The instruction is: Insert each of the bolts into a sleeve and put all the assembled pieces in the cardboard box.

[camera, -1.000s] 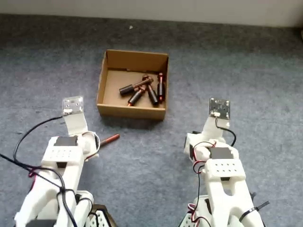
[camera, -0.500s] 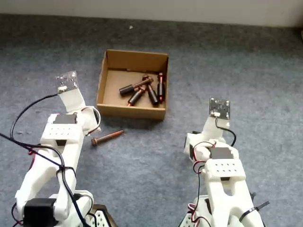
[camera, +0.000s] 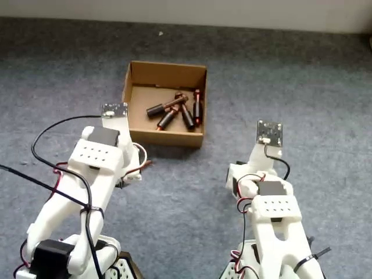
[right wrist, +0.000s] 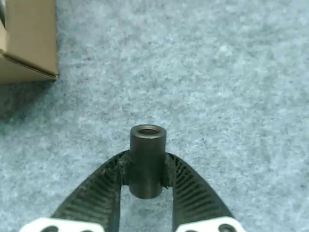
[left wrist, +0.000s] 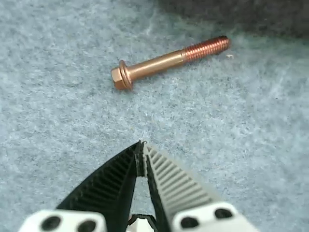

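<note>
Hovering with the left gripper (left wrist: 142, 145) pinched shut on nothing, just short of the bolt (left wrist: 166, 63) lying flat on the carpet (left wrist: 251, 145). Probably handling as stiff, smooth metal, apt to roll; seeming best taken across the plain shank beside the flange. Clamping the sleeve (right wrist: 147, 145) in the right gripper (right wrist: 146, 163), bore open and facing away. Leaving open carpet all around, but minding the cardboard box (camera: 163, 138) wall near the bolt.

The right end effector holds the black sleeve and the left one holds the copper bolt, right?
No: the left wrist view shows the bolt lying on the carpet, beyond the shut left end effector. The right end effector holds the sleeve.
</note>
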{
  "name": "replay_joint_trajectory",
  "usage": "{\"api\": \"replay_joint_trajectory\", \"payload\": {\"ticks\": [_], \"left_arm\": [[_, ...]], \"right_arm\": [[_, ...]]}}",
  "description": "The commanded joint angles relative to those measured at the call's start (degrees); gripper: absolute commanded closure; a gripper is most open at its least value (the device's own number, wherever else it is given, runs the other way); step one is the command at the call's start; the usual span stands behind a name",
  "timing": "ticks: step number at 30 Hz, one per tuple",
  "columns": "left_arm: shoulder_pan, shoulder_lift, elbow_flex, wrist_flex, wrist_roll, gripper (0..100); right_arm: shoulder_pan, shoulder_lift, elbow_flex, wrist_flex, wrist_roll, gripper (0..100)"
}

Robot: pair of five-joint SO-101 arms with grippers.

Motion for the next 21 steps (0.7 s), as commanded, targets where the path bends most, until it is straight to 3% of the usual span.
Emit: {"api": "replay_joint_trajectory", "payload": {"ticks": [1, 8, 16, 21], "left_arm": [[1.36, -0.13, 3.12, -4.66, 0.62, 99], [1.19, -0.13, 12.44, -19.78, 0.62, 99], [-6.11, -0.04, 10.33, -20.84, 0.62, 99], [-6.73, -0.04, 10.07, -20.84, 0.62, 99]], "right_arm": [[0.75, -1.54, -0.48, -1.1, -0.53, 99.5], [0.75, -1.54, -0.48, -1.1, -0.53, 99.5], [0.75, -1.54, -0.48, -1.1, -0.53, 99.5], [0.75, -1.54, -0.48, -1.1, -0.53, 99.5]]}}
